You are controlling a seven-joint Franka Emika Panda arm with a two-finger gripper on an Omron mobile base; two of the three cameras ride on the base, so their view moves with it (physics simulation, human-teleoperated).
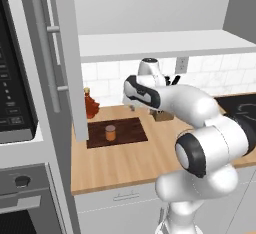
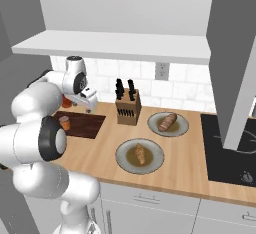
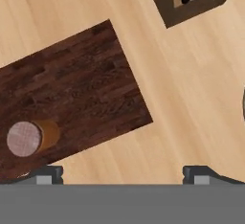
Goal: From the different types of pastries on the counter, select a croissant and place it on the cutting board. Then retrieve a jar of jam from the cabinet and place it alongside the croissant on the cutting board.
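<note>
The jar of jam (image 1: 110,132) (image 2: 64,123) (image 3: 28,138) stands upright on the dark cutting board (image 1: 127,130) (image 2: 85,124) (image 3: 81,89), near its left end. My gripper (image 1: 132,106) (image 2: 90,107) (image 3: 122,175) hovers open and empty above the counter (image 1: 125,163) (image 2: 185,163) by the board's right edge, apart from the jar. The croissant (image 2: 140,154) lies on a round plate (image 2: 123,157) at the counter's front. The darker pastry (image 2: 167,122) rests on a second plate (image 2: 181,128) further back. The cabinet (image 1: 47,53) door stands open at the left.
A knife block (image 2: 128,108) (image 3: 201,0) stands behind the plates, right of the board. A reddish-brown bottle (image 1: 90,105) sits at the back left of the board. A black cooktop (image 2: 227,148) is set into the counter's right end. A shelf (image 1: 160,43) overhangs the counter.
</note>
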